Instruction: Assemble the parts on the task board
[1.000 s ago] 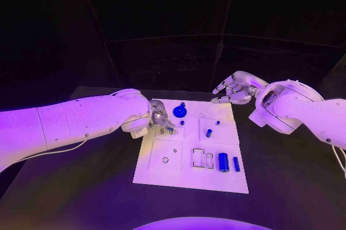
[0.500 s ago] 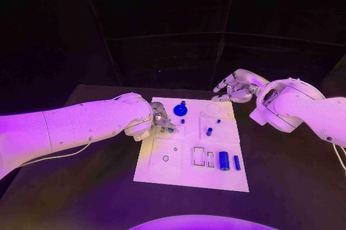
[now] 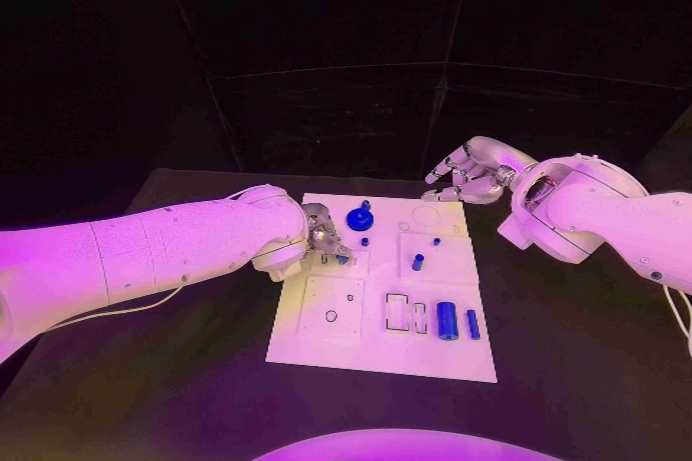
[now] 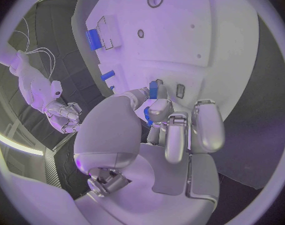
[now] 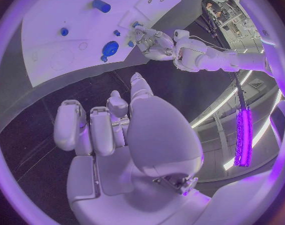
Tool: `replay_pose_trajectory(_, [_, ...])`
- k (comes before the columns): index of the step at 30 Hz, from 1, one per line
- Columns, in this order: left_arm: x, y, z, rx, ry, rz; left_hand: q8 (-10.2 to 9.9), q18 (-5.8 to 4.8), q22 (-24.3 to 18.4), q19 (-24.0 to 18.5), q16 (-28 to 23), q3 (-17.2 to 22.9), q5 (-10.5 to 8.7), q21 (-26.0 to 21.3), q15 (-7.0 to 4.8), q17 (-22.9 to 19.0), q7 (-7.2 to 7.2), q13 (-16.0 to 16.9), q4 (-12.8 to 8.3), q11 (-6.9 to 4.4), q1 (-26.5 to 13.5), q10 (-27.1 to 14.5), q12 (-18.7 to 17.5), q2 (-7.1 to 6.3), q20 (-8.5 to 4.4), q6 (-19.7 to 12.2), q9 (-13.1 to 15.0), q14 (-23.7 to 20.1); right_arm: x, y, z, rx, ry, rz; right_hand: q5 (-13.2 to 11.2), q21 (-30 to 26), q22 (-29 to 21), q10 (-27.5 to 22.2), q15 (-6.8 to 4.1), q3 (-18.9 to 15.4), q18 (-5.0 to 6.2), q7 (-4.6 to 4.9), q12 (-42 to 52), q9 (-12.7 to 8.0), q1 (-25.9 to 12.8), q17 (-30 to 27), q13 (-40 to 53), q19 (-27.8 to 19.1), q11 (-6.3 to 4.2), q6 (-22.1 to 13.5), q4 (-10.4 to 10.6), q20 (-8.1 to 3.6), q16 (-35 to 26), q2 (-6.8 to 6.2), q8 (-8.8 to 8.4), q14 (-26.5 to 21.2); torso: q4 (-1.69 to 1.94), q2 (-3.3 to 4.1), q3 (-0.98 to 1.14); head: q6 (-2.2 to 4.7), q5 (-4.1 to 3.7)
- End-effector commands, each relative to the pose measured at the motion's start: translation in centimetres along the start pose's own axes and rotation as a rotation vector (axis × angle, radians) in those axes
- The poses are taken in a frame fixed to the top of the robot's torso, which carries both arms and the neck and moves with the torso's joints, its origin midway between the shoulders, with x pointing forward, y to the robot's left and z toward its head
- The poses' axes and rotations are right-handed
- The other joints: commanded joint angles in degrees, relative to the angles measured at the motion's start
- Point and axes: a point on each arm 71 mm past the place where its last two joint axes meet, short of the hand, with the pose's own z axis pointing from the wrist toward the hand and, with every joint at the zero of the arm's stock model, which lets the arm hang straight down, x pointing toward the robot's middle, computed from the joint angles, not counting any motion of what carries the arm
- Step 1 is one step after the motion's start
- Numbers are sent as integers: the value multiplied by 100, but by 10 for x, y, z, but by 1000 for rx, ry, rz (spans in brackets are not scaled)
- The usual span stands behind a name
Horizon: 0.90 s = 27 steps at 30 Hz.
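Head view: task board (image 3: 378, 346), long axis running away from the robot. Left hand (image 3: 320, 238) at its left edge, fingers over a small blue part (image 3: 342, 259); grip hidden by fingers.

Left wrist view: left hand (image 4: 174, 130) pinches the blue part (image 4: 153, 89) over the board.

Right wrist view: right hand (image 5: 111, 130) off the board's far right corner, fingers loosely curled, holding nothing.
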Motion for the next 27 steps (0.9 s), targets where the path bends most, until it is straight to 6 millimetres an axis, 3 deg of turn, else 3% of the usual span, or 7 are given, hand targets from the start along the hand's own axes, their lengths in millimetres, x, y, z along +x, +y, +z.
replay_pose_trajectory(1, [0,0,0,-14,3,43,34,-94,3,30,18,981,16,24,-15,1509,-23,-18,-931,0,12,-11,-22,39,14,-31,12,596,-1,2,0,-13,-3,-3,29,-23,-6,19,-54,-24,119,7,-29,-9,1,-7,-6,-53,3,-24,-2,-1,-21,36,31,220,-1,-1,-1,-10,5])
replay_pose_trajectory(27, [-3,5,0,-43,-13,75,51,-97,19,37,18,997,14,32,-17,1509,-28,-34,-936,-4,-6,-16,-31,33,13,-36,29,596,-1,2,0,-14,-2,-3,34,-26,-11,13,-53,-33,120,7,-33,-9,2,-15,-9,-56,3,-26,7,0,-27,41,33,218,3,1,-2,-24,3])
